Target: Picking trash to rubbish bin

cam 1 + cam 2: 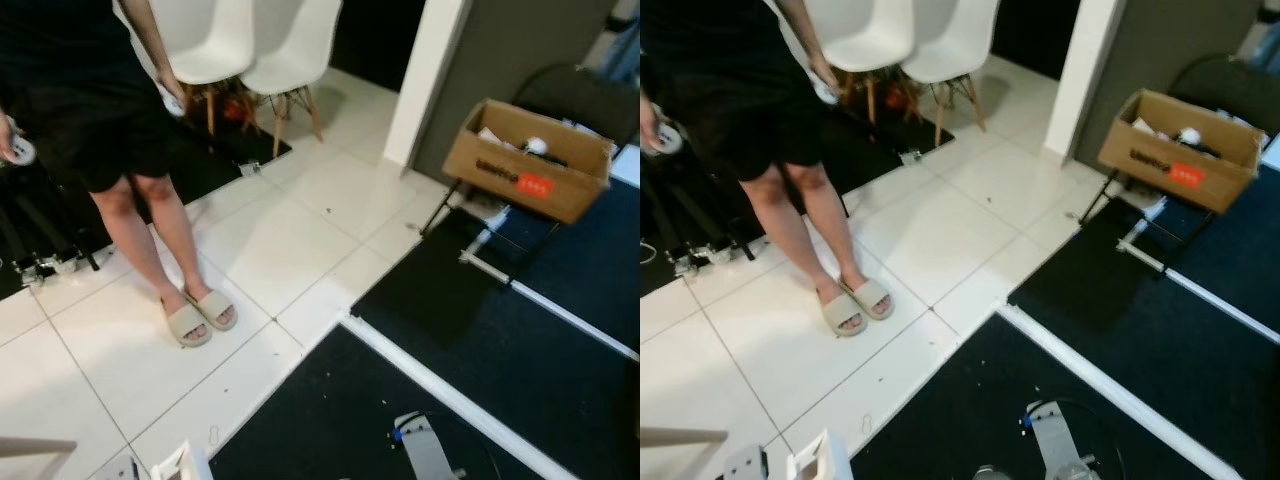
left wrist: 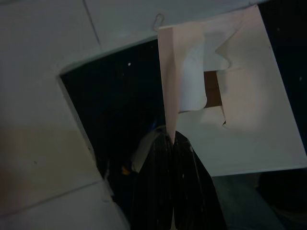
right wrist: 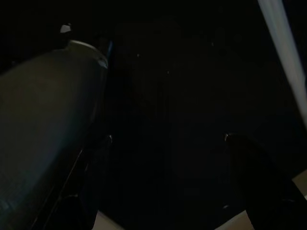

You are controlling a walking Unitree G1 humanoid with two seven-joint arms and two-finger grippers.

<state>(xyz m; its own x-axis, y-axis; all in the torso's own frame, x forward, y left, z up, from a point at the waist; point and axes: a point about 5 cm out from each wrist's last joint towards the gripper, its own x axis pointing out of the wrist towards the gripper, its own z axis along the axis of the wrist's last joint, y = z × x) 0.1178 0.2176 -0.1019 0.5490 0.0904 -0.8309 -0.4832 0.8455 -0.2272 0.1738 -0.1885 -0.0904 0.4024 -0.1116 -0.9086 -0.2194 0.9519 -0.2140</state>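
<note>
One dark carpet point(image 1: 480, 370) spreads from 3 to 6 o'clock beside white tiles point(image 1: 290, 240). One person point(image 1: 120, 150) stands at 10 o'clock; two white chairs point(image 1: 250, 45) at 12. One open box point(image 1: 528, 160) on a stand sits at 2 o'clock. Left gripper point(image 2: 170, 139), fingers pressed together, pinches a white, creased, torn carton point(image 2: 230, 100) at 7 o'clock. Right gripper point(image 3: 168, 139): fingers spread over carpet.

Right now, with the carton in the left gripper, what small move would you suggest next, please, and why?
Probably turn right and step toward the box. The left gripper is shut on the carton, and the box stands ahead to the right, beyond the dark mat, with scraps inside. A person stands on the left, so heading right likely keeps clear.
</note>
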